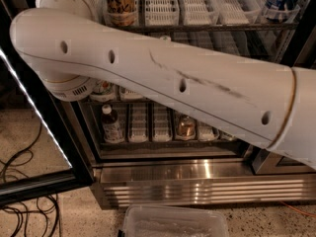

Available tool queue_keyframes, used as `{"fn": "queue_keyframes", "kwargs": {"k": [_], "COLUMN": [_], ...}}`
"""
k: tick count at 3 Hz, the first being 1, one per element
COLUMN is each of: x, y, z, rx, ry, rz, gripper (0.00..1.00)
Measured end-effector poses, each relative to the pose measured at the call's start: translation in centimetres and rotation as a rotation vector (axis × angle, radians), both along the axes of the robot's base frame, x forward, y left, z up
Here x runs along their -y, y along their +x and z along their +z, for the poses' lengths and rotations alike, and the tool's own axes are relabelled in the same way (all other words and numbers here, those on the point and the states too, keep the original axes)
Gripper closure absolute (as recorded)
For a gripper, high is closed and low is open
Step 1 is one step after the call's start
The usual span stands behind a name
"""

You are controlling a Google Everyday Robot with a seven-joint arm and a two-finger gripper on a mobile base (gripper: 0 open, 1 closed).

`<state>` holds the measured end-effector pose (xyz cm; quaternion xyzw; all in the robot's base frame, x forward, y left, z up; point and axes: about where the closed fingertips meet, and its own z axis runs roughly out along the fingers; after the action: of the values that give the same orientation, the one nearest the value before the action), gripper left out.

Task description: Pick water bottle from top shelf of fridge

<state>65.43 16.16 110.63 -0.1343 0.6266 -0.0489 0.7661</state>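
My white arm (pixel 163 78) crosses the whole view in front of the open fridge (pixel 197 179) and runs up out of frame at the top left. My gripper is out of view. The highest shelf in view (pixel 207 27) is a dark wire rack with long white slotted lane trays (pixel 160 4). At its far right stands a clear bottle with a blue label (pixel 280 1), only partly in frame; it looks like the water bottle. Its cap is cut off.
A tan labelled drink (pixel 121 4) stands at the shelf's left. On the lower shelf are a small white-capped bottle (pixel 111 125) and a brown item (pixel 186 126). The black door frame with its lit strip (pixel 34 110) stands open at left. Cables (pixel 22 191) and a clear plastic tub (pixel 173 223) lie on the floor.
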Motion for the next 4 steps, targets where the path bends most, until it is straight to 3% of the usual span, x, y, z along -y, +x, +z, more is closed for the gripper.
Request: {"fn": "queue_keyframes", "kwargs": {"k": [1,3,4], "x": [0.0,0.0,0.2], "y": [0.0,0.0,-1.1], "z": [0.0,0.0,2.4], "rx": [0.000,0.001,0.050], "ry": [-0.001,-0.001,0.023], "rz": [0.001,0.001,0.011], "gripper": [0.47,0.93,1.00]}}
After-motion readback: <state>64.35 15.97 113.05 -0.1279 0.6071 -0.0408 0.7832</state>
